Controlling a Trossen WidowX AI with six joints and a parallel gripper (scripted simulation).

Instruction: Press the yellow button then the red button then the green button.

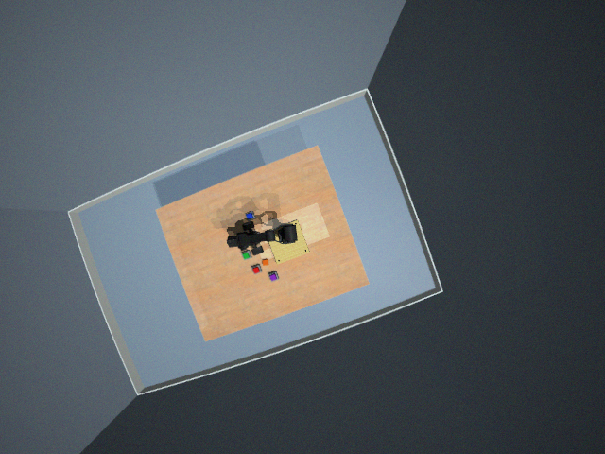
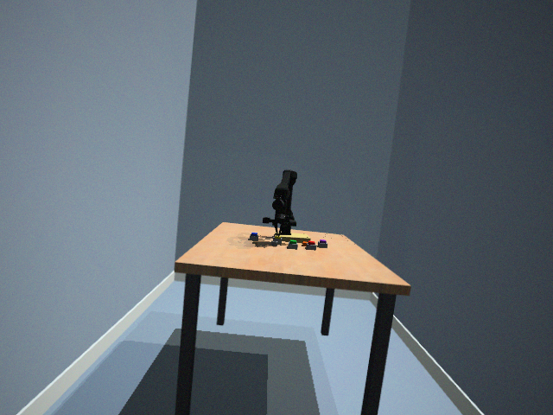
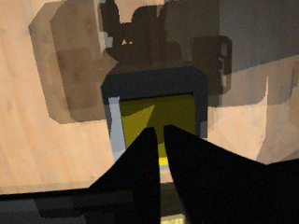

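The yellow button [image 3: 156, 114] sits in a grey housing [image 3: 155, 81] in the middle of the wrist view. My gripper [image 3: 159, 136] [image 1: 242, 240] [image 2: 276, 234] is shut and empty. Its tips point straight down over the near half of the yellow cap, very close to it; I cannot tell whether they touch. The arm hides the yellow button in the top view. The green button [image 1: 246, 254] [image 2: 293, 242] is just beside the gripper. The red button [image 1: 255, 269] [image 2: 311, 243] lies further along.
A blue button [image 1: 250, 215] [image 2: 254, 234], a purple button [image 1: 273, 276] [image 2: 322, 241] and an orange block [image 1: 265, 261] also stand on the wooden table [image 1: 302, 185] [image 2: 268, 263]. The arm's base stands on a yellow plate [image 1: 293, 252].
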